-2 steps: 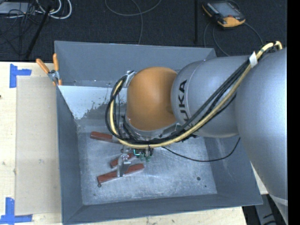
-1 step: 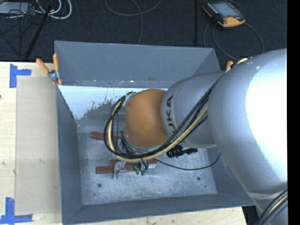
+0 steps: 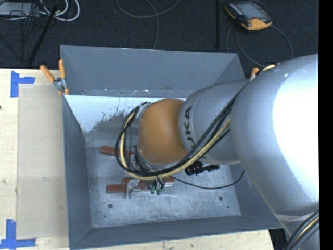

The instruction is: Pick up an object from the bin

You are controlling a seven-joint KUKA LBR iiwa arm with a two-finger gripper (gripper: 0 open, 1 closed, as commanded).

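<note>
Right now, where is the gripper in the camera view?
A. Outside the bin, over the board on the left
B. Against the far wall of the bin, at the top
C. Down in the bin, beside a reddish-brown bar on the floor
C: the gripper is down near the floor of the bin, at the right end of a reddish-brown bar; another brown piece lies further up.

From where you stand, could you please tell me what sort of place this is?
Most likely a robotics lab's bin-picking cell: a KUKA arm reaches into a grey metal bin, and loose cables and a handheld device lie on the dark floor behind.
</note>
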